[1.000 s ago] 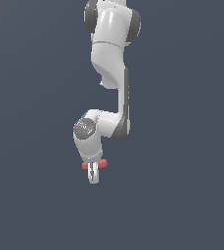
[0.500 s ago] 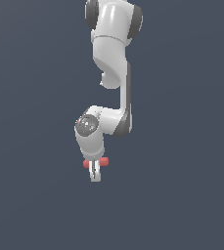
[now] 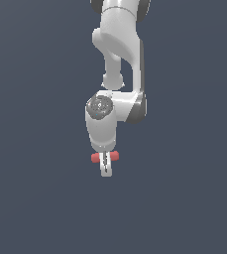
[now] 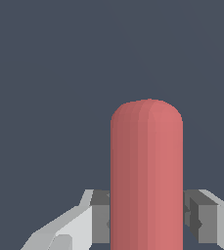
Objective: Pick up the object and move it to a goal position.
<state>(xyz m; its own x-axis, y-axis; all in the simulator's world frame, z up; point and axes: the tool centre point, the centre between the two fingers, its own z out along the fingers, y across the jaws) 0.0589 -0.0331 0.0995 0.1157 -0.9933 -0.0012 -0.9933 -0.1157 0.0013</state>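
**Capsule in grasp, carried clear of any surface**

Compared with a second earlier, arm and load sit slightly toward the exterior view's right; grip unchanged. Gripper [image 3: 105, 168] is closed to the width of the object [image 3: 96, 158], clamped near mid-length — both red ends protrude sideways. In the wrist view, fingers [image 4: 100, 215] press either flank of the rod [image 4: 146, 176]. Judged light, rigid, matte — smooth rounded form could roll or pivot if held off-centre, so the central hold suits. No brands, labels or writing are visible. No goal marker is visible.
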